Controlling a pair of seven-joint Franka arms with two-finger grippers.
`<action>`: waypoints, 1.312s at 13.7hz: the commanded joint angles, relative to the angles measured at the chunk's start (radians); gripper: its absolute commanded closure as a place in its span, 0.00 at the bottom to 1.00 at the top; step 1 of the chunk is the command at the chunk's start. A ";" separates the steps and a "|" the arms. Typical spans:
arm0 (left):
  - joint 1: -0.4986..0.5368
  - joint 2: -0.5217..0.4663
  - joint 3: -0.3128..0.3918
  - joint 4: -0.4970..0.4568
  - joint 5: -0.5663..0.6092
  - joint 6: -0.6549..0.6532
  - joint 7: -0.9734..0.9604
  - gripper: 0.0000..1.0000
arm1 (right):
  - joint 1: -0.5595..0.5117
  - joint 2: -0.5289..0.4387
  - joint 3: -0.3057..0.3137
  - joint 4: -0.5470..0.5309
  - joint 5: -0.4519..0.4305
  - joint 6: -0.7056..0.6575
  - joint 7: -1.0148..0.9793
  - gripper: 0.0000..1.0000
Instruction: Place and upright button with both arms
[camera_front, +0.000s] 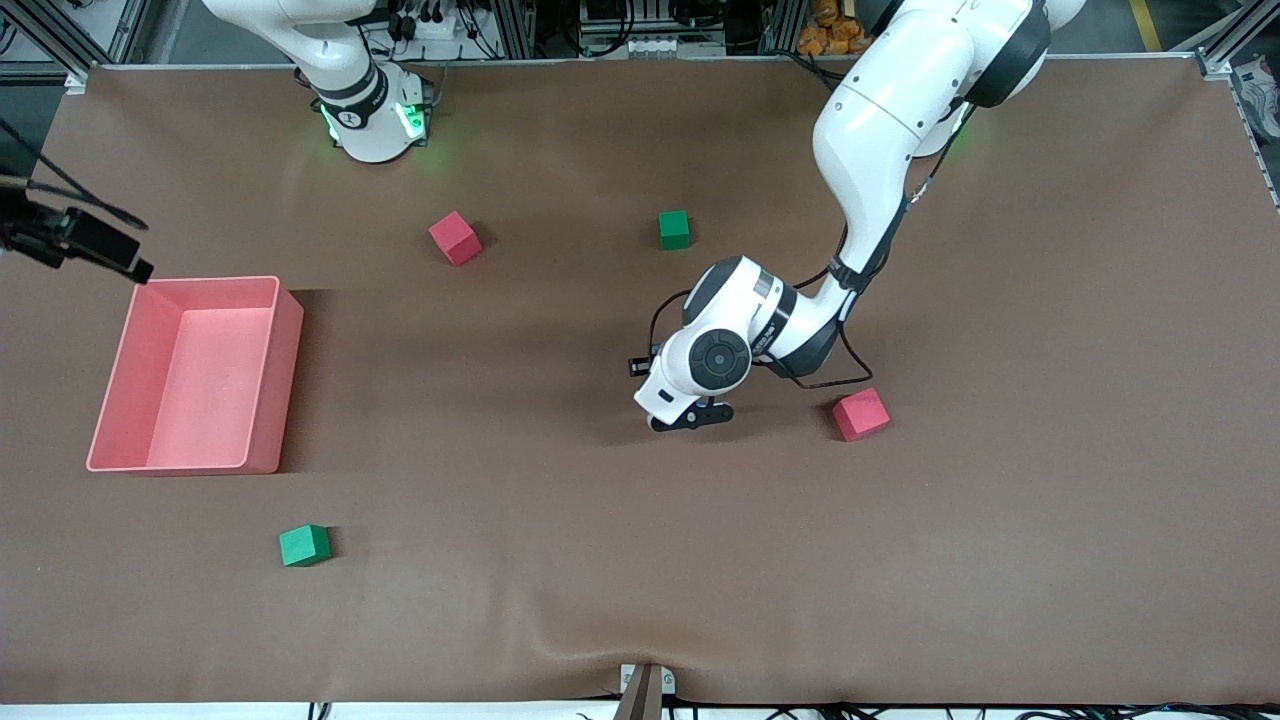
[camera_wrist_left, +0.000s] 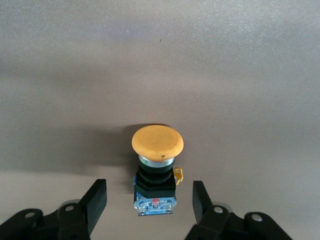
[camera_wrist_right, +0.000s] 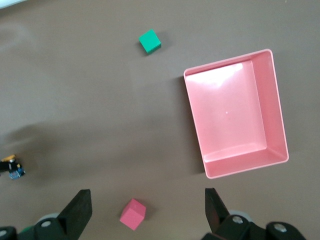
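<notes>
Brown matting carries the button (camera_wrist_left: 156, 170) lying near a red cube (camera_front: 861, 414); left gripper (camera_wrist_left: 150, 202) spread astride its body. Light, rigid, slick cap: pinch the blocky body. Right gripper (camera_wrist_right: 148, 207), spread, moves.

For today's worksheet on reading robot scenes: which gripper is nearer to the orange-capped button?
Left. The left gripper is down at the table with the button lying between its open fingers. The right gripper hangs high, open, over the pink bin's end of the table, well away.
</notes>
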 joint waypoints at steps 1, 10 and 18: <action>-0.010 0.019 0.006 0.027 -0.012 -0.004 -0.005 0.29 | -0.030 -0.094 0.050 -0.108 -0.021 0.026 -0.010 0.00; -0.010 0.024 -0.004 0.027 -0.027 -0.017 -0.009 0.32 | -0.062 -0.080 0.084 -0.075 -0.048 0.055 -0.041 0.00; -0.010 0.027 -0.004 0.027 -0.029 -0.030 -0.003 0.38 | -0.082 -0.079 0.098 -0.070 -0.041 0.047 -0.056 0.00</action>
